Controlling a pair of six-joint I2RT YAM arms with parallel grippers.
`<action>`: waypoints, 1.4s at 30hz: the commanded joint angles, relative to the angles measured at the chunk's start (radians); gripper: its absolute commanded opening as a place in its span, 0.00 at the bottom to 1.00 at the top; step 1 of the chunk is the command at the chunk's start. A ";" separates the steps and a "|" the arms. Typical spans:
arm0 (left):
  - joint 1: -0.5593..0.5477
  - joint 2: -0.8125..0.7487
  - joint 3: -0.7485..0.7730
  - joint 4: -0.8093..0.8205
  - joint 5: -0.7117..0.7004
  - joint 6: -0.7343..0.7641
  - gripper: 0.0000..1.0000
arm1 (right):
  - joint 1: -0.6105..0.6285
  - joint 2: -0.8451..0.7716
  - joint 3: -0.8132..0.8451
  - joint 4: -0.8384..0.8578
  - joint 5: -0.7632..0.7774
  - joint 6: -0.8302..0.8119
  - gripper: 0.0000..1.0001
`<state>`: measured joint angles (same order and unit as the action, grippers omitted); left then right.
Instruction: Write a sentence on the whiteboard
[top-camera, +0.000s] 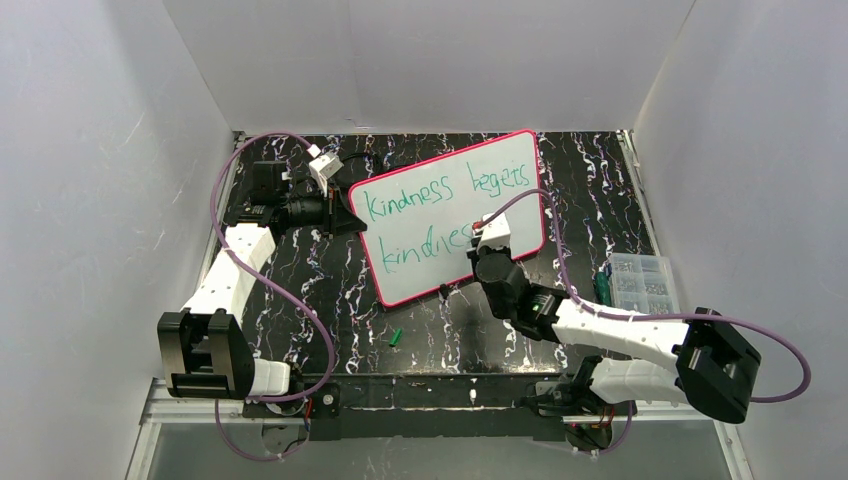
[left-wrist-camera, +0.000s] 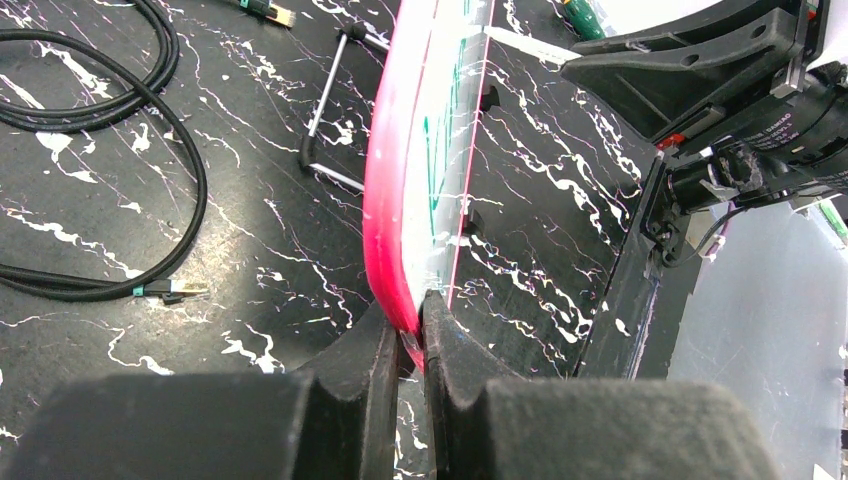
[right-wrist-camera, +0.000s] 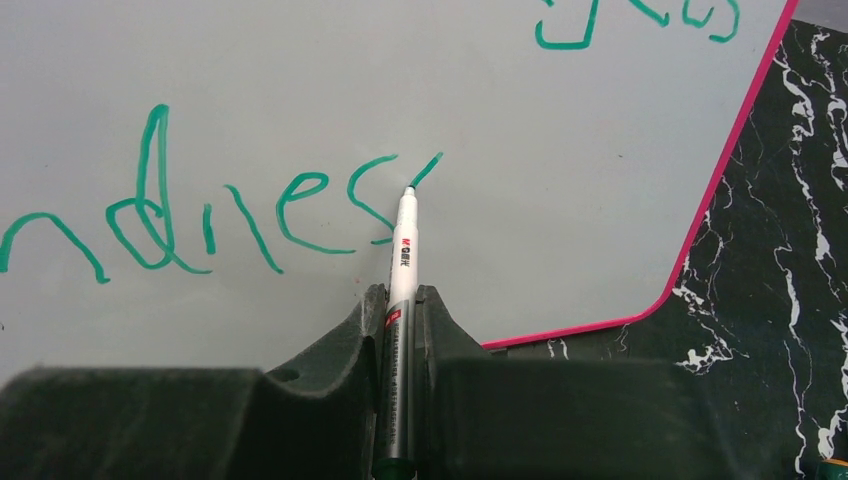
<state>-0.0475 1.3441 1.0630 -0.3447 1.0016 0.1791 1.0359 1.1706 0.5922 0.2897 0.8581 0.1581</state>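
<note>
Top external view: shows the whiteboard (top-camera: 430, 228) on the black marbled worktop (top-camera: 300, 270), turned at an angle and lying between the two claws. Finds the left claw (top-camera: 350, 215) at the board's left edge. Confirms it in the left wrist view, with the left claw (left-wrist-camera: 410, 320) pinching the pink-red rim of the whiteboard (left-wrist-camera: 385, 180), which runs straight away ahead of the tips. Finds the right claw (top-camera: 490, 236) over the board's lower right part. Shows, in the right wrist view, the right claw (right-wrist-camera: 400, 300) closed around the barrel of a white marker (right-wrist-camera: 403, 250), whose tip points forward and meets the whiteboard (right-wrist-camera: 560, 150) at the lower end of a short green stroke. Reads the sentence (top-camera: 440, 195) in green: "kindness begets" on the line farther from the right claw, "kindnes" (right-wrist-camera: 300, 210) just left of the marker tip. Notes a small green cap (top-camera: 395, 337) on the worktop, left of the right claw and nearer the bases, and a clear compartment box (top-camera: 640, 282) out to its right.
</note>
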 joint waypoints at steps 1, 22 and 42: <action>0.004 -0.047 0.016 0.032 -0.031 0.060 0.00 | 0.006 -0.009 -0.010 -0.039 -0.023 0.056 0.01; 0.005 -0.053 0.015 0.032 -0.029 0.060 0.00 | 0.008 -0.003 0.003 -0.101 -0.058 0.092 0.01; 0.004 -0.057 0.015 0.033 -0.028 0.059 0.00 | -0.010 -0.114 0.002 -0.164 0.067 0.054 0.01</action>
<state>-0.0479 1.3369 1.0630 -0.3443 1.0023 0.1825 1.0409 1.0531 0.5907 0.1173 0.8841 0.2234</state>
